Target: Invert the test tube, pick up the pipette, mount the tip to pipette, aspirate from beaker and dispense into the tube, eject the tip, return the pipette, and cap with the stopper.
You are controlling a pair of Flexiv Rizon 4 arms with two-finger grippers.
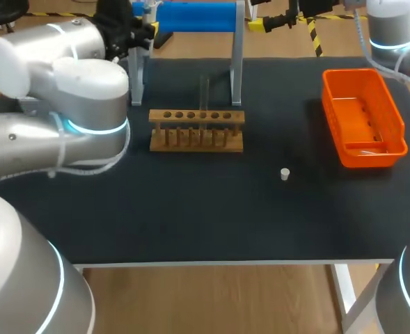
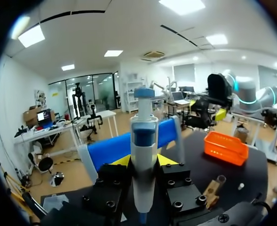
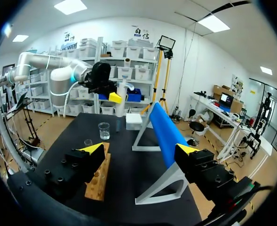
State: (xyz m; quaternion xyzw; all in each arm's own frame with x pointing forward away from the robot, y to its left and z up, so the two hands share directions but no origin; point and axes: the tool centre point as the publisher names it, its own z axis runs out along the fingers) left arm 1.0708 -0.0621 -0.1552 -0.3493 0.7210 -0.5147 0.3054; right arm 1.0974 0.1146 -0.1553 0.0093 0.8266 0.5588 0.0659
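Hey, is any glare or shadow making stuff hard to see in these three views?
Head view: even light, no hard shadows on the table; the clear tube in the rack barely shows against the dark top. Left wrist view: the pipette is well lit, with soft sheen only. Right wrist view: the beaker catches pale glints but reads fine.

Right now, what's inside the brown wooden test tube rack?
One clear glass test tube stands upright in a hole of the wooden rack; the other holes look empty. The tube's lower part shows faintly below the rack's top board.
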